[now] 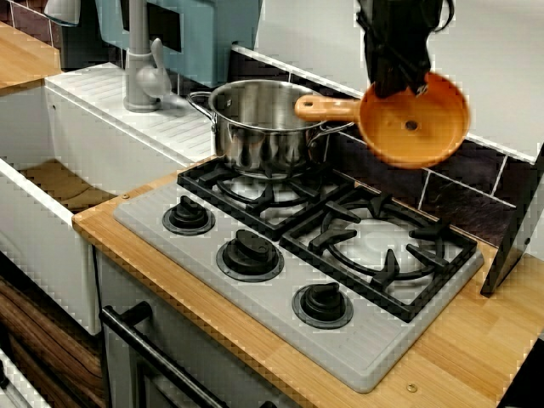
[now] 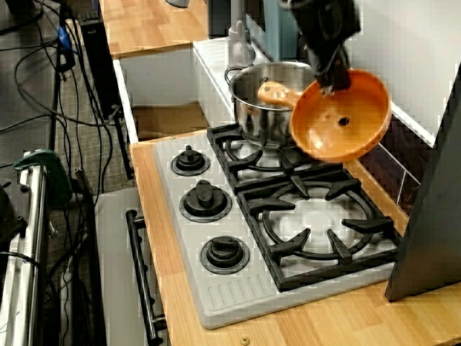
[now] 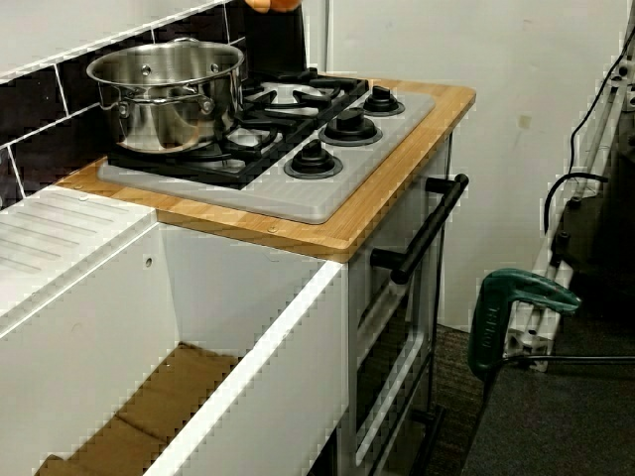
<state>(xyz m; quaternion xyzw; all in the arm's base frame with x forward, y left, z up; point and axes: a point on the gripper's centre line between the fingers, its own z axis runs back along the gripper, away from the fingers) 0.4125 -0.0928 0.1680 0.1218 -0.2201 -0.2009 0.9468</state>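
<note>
Item: black robot hand (image 1: 396,83), clenched on the upper rim of an orange round plastic frying pan (image 1: 414,125). The grip is judged from the pan hanging clear of any support. Held by its rim alone, the pan tips steeply, so its inside faces outward in the front view. Position: in the air over the rear right burner grate (image 1: 382,246), clear of it. Its stubby handle (image 1: 325,107) points sideways across the mouth of the polished steel cooking pot with side handles (image 1: 259,123); touching or just above, I cannot tell. The pot stands upright on the rear left grate, its base carried level by the prongs. Beneath: grey toy hob (image 1: 255,310) with three black knobs along its front, let into a pale wooden bench (image 1: 476,348). Adjoining: white sink (image 1: 51,195) and grey tap (image 1: 140,68). From the sink side only an orange sliver (image 3: 273,4) shows at the top edge.
</note>
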